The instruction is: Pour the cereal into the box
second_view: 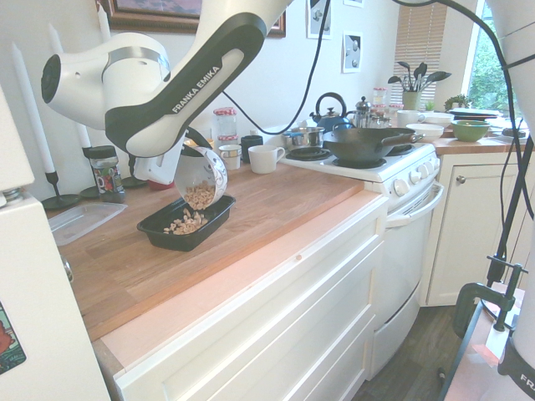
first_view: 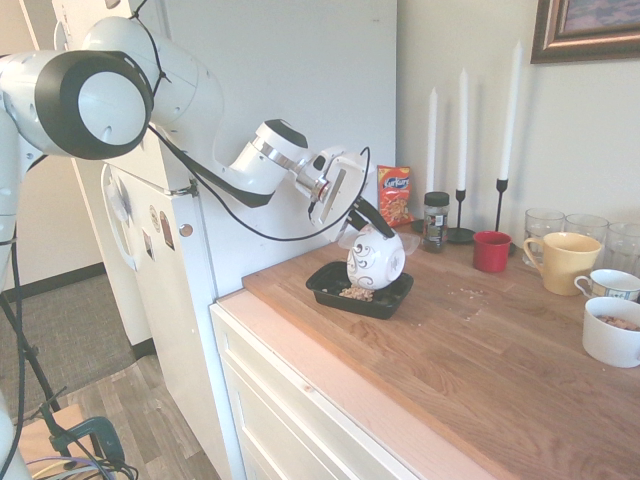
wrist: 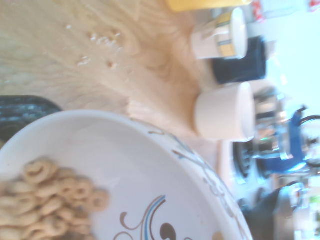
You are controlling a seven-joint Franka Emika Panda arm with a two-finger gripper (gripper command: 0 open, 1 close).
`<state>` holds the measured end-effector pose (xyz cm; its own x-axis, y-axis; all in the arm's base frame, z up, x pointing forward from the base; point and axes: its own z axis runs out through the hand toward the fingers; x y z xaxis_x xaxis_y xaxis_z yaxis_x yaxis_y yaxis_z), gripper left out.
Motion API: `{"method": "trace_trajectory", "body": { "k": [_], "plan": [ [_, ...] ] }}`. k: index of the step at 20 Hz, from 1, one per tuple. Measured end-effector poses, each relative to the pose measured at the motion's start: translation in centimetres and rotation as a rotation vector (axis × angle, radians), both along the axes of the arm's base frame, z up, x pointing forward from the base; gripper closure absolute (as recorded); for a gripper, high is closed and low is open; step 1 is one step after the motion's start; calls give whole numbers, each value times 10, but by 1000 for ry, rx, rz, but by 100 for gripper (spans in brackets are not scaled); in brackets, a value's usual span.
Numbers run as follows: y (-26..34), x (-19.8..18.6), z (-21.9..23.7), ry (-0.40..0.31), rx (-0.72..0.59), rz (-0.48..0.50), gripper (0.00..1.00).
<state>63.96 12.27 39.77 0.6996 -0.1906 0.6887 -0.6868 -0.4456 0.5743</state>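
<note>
The gripper's fingertips [first_view: 364, 217] sit at the rim of the tilted white bowl [first_view: 376, 258], too small and dark to tell how they stand; they show just below the hand in the second exterior view. Below the fingers, the bowl covers part of the black box [second_view: 171, 232]. The wrist view cuts off the cereal [wrist: 47, 202] at its edge, and the mugs [wrist: 222, 112] beyond blur.

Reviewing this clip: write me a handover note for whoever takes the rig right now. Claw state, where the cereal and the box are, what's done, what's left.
Claw: shut on the white bowl's rim, holding it tipped over the black tray.
Cereal: part already lies in the tray; a pile is still inside the bowl near its lower lip, also seen in the wrist view.
Tray: on the wooden counter, in front of the orange snack bag.
Done: pour under way.
Left: probably tip further until the bowl empties, then set the bowl down.
</note>
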Motion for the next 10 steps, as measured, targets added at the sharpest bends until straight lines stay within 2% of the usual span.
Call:
{"method": "trace_trajectory", "body": {
  "k": [10],
  "plan": [
    [5, -8, -3, 0, -147, 61, 100]
  ]
}}
